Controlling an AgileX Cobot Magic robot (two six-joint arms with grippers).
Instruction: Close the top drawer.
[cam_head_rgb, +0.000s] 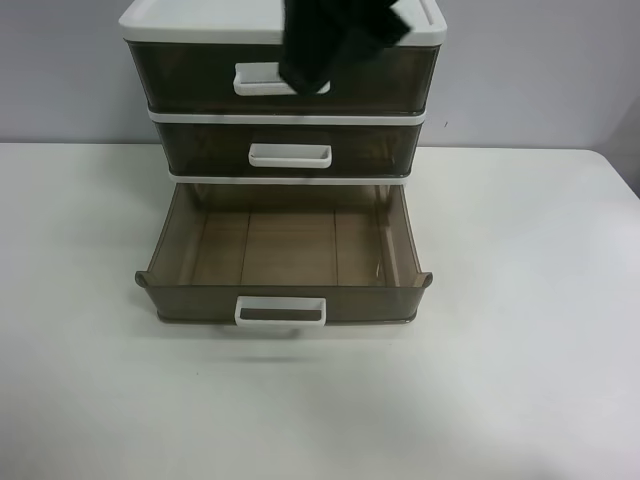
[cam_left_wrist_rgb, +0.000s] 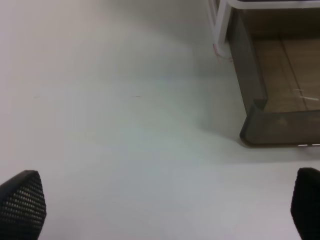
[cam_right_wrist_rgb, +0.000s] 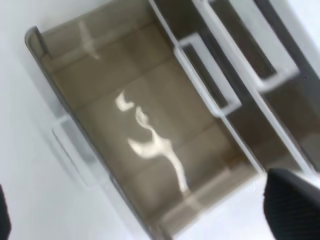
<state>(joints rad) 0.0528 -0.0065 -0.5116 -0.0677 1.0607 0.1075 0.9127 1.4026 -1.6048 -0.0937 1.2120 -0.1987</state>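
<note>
The top drawer (cam_head_rgb: 190, 78) is smoky brown with a wide white loop handle (cam_head_rgb: 255, 80). Its front looks about flush with the white lid (cam_head_rgb: 200, 20). My right gripper (cam_head_rgb: 310, 72) hangs high, well out in front of that handle, and hides its right half; it does not touch the handle. In the right wrist view the two fingertips (cam_right_wrist_rgb: 292, 205) stand far apart with nothing between them, and the open bottom drawer lies ahead. My left gripper (cam_left_wrist_rgb: 165, 205) is open and empty, high over the white table.
The bottom drawer (cam_head_rgb: 290, 300) is pulled far out and is empty; its corner (cam_left_wrist_rgb: 260, 127) lies close ahead of the left gripper. The middle drawer (cam_head_rgb: 200, 148) is shut. The cabinet stands at the table's back, against a grey wall.
</note>
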